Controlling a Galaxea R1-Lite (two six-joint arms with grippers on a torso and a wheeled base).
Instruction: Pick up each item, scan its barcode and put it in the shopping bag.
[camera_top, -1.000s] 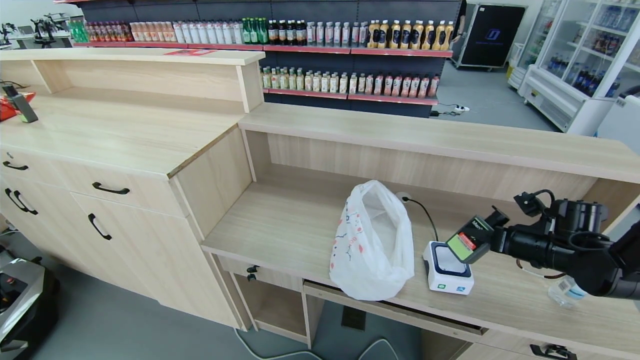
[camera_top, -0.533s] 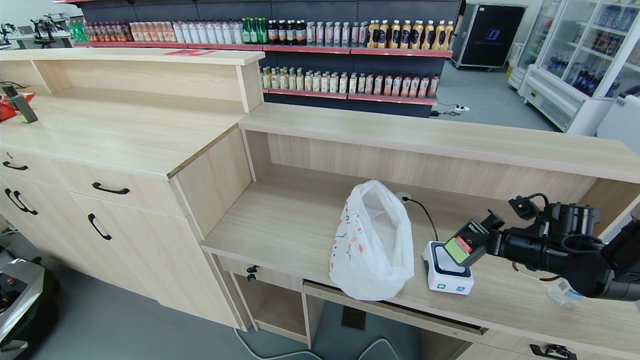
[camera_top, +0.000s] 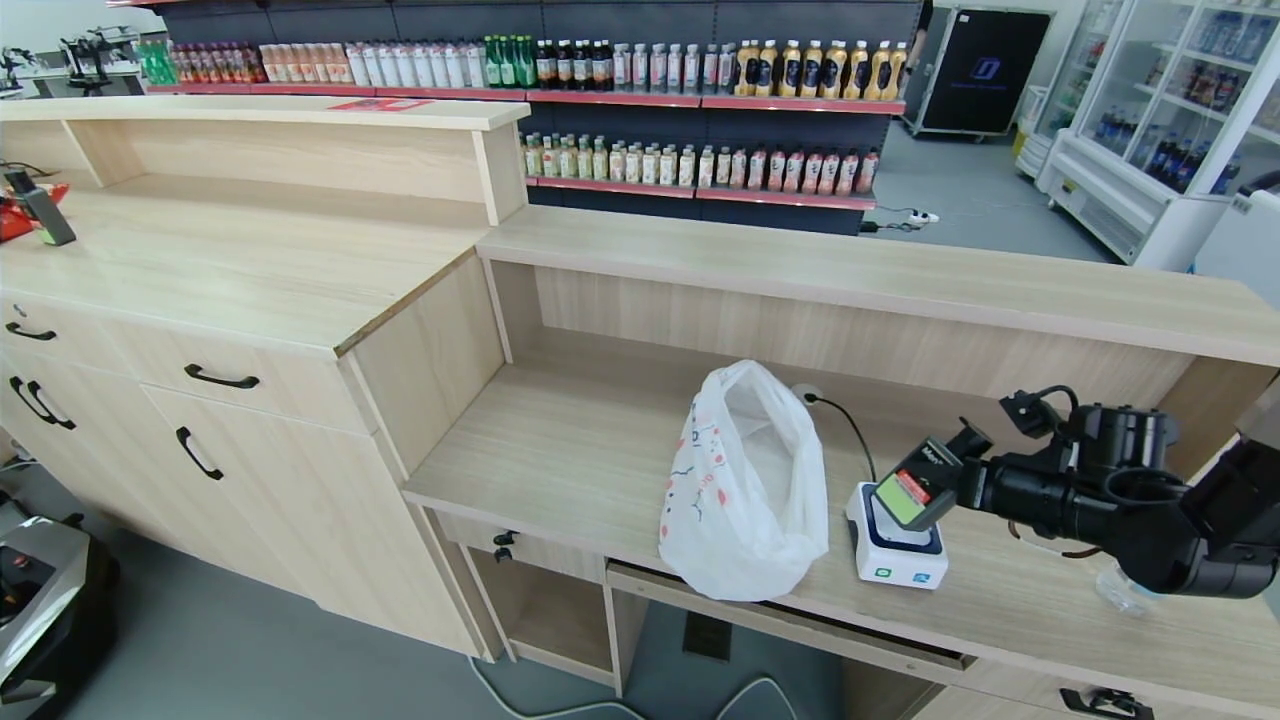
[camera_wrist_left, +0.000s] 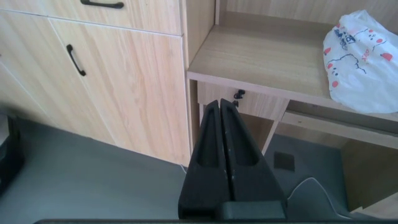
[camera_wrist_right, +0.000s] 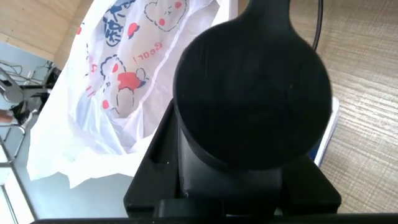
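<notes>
Pale wood counter ran across the lower frame, white shopping bag open at centre, scanner just right of it. Right gripper clamped a black item, green-and-red label, over the scanner. Left gripper sat pressed together. Drink shelves lined the top.

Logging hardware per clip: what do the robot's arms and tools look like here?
Right arm: matte black, thick cylindrical segments, thin black cables looping over the wrist, black right tool. Left tool: two smooth black fingers tapering to narrow tips.
</notes>
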